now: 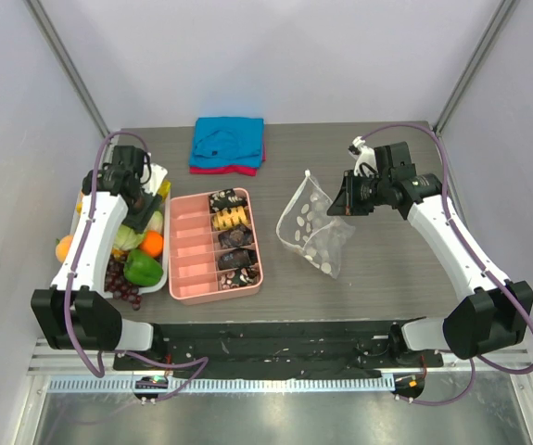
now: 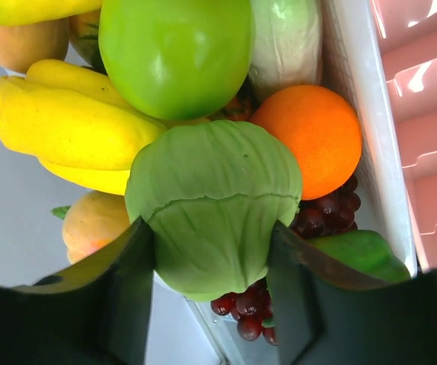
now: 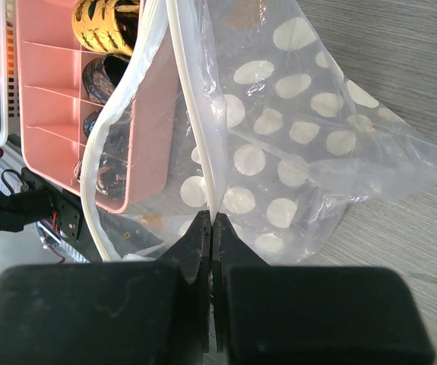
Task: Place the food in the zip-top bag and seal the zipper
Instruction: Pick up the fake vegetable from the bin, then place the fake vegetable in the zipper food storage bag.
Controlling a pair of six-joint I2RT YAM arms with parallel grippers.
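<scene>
The grey wood-grain table [image 1: 387, 278] fills the middle of the top view. Left of centre on it sits the pink box [image 1: 190, 243], its right-hand compartments filled with small items and its left-hand ones bare. Touching the box's left side is the white tray [image 2: 364, 122], heaped with fruit and vegetables. The zip-top bag [image 1: 314, 230] lies right of centre, just beside the box but apart from it, crumpled, with its upper corner raised off the surface. A folded blue and red cloth [image 1: 227, 144] rests at the upper centre. Over the tray, the left gripper [image 2: 209, 232] grasps the green cabbage [image 2: 214, 182], one finger pressed to each side. The right gripper [image 3: 212, 224] is clenched on the bag's mouth edge, its jaws pinched together on the zipper [image 3: 212, 175], a thin white strip running up the frame from the fingertips.
</scene>
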